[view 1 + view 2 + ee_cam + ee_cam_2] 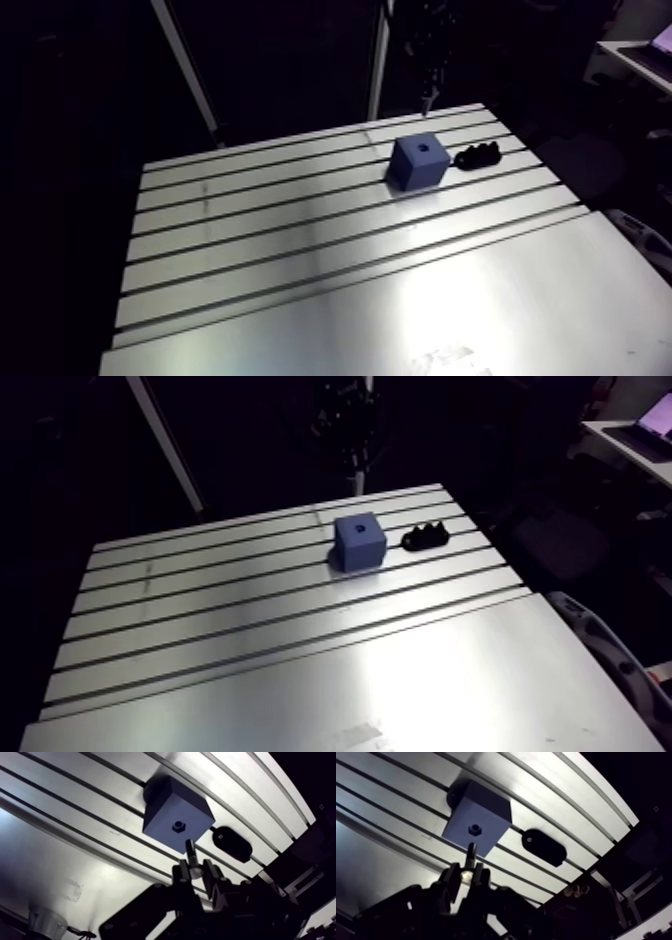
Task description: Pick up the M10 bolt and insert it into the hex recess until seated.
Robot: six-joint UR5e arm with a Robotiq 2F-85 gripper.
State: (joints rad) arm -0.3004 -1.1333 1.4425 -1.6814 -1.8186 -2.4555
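The bolt [190,850] is pinched by its head between the gripper [196,871] fingers. Its shaft points out toward the blue block [172,812], held up in the air and not touching it. The hex hole [178,826] sits in the block's top face. A black holder [231,844] lies just beside the block, and both rest on the slotted worktop [75,847].

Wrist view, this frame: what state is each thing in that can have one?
claw: shut on the bolt.
bolt: gripped, held above the table, not yet in the recess.
hex recess: empty.
blue block: resting flat on the table, recess facing up.
black holder: lying on the table beside the block, not touching it.
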